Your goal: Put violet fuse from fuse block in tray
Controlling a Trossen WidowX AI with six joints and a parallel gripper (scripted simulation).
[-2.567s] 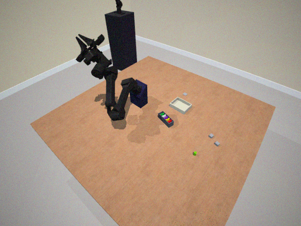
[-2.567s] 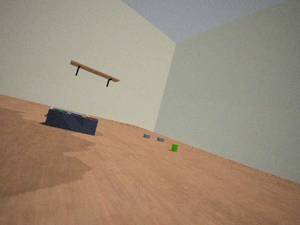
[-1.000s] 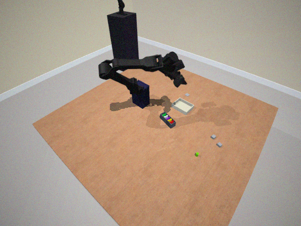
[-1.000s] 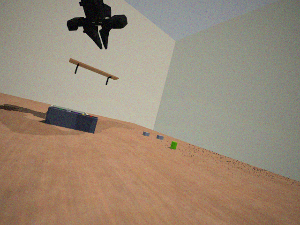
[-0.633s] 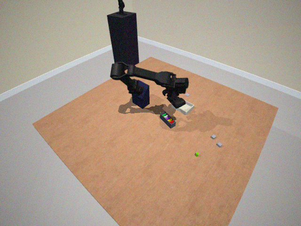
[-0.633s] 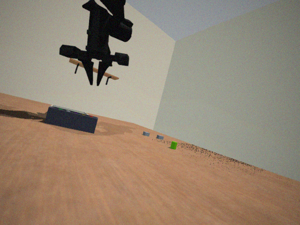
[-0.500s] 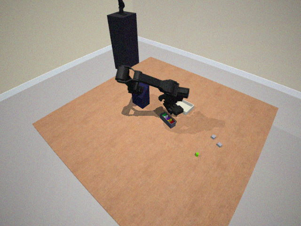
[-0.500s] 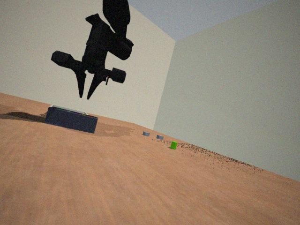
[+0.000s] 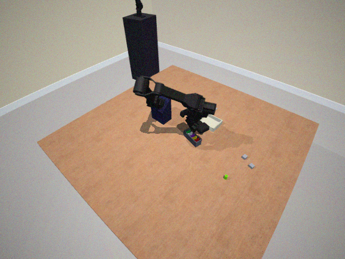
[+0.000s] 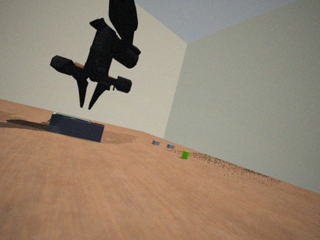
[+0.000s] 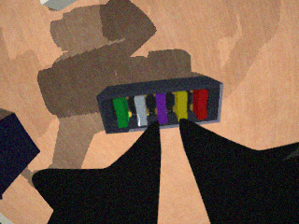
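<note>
The violet fuse (image 11: 162, 108) (image 9: 192, 135) stands in the middle slot of the dark fuse block (image 11: 140, 86) (image 10: 74, 129) (image 9: 191, 140), between a white fuse (image 11: 141, 110) and a yellow fuse (image 11: 181, 105). A green fuse (image 11: 121, 112) and a red fuse (image 11: 200, 104) are at the ends. My gripper (image 10: 85, 107) (image 11: 168, 125) points down above the block, its fingers a small gap apart, open and with nothing between them. In the exterior view the fingertips are clear of the block. The cream tray (image 9: 214, 127) is beside the block, partly hidden by the arm in the top view.
A dark blue box (image 9: 161, 114) stands by the arm's base. Two small grey blocks (image 9: 244, 156) (image 9: 251, 165) (image 10: 155, 142) (image 10: 170, 146) and a bright green cylinder (image 9: 226, 176) (image 10: 185, 155) lie away from the fuse block. A tall black pillar (image 9: 142, 44) stands at the back.
</note>
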